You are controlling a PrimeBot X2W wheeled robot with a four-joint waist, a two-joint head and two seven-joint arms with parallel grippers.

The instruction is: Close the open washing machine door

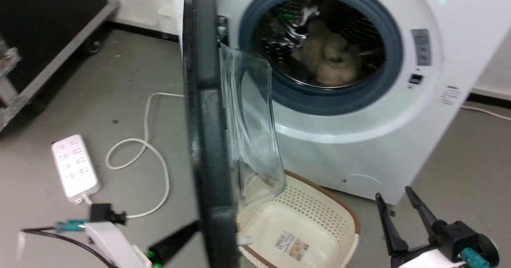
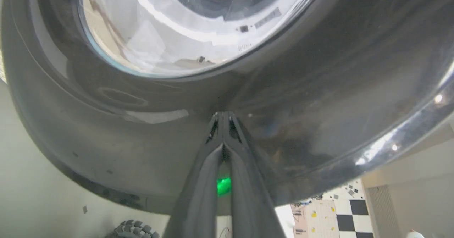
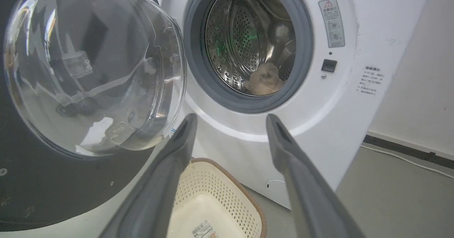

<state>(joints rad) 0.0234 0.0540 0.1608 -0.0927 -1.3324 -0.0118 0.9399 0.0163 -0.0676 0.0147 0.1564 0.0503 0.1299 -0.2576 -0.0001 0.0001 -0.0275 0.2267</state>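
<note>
Here, the washing machine door [image 1: 207, 120] stands open, black-rimmed, glass bulging.

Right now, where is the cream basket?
Low in the head view, the basket sits on the floor before the washing machine, below the glass bowl of the open door.

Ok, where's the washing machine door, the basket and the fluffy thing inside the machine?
washing machine door [image 1: 207, 112], head view, on the black rim's edge.
basket [image 1: 313, 208], head view, on its holey side wall.
fluffy thing [image 1: 329, 58], head view, on its pale middle.
</note>
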